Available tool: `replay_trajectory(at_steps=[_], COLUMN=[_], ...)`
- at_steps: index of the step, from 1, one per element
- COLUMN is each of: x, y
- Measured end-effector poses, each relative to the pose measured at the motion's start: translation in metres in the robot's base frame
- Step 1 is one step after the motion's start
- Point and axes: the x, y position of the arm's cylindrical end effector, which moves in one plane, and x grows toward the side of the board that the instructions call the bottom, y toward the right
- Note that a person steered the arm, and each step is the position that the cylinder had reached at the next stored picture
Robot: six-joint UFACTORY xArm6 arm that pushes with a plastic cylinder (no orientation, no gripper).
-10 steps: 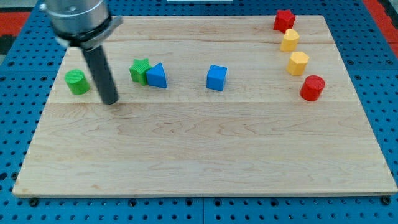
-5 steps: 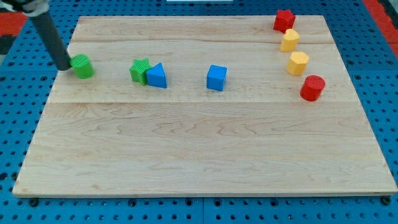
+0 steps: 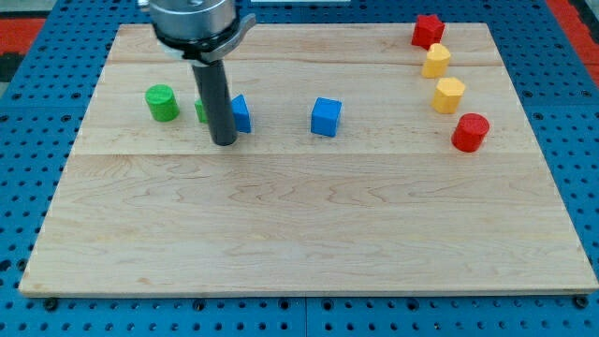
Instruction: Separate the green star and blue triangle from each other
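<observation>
My tip point(image 3: 224, 141) rests on the board just below the spot where the green star point(image 3: 201, 110) and the blue triangle point(image 3: 241, 114) meet. The dark rod stands in front of both and hides most of the star and the triangle's left part. Only a green sliver shows on the rod's left and a blue piece on its right. I cannot tell whether the two blocks still touch.
A green cylinder point(image 3: 162, 102) sits left of the star. A blue cube point(image 3: 326, 116) sits right of the triangle. At the view's right stand a red star point(image 3: 428, 30), two yellow blocks point(image 3: 436, 61) point(image 3: 448, 95) and a red cylinder point(image 3: 470, 132).
The rod swung out to the board's left edge, pushed the green cylinder rightward, then came back right to stand in front of the star and triangle.
</observation>
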Motion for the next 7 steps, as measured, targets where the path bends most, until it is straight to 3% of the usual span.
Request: replay_trajectory(at_steps=[2,7], x=[-0.029,-0.05], y=[-0.008,-0.012])
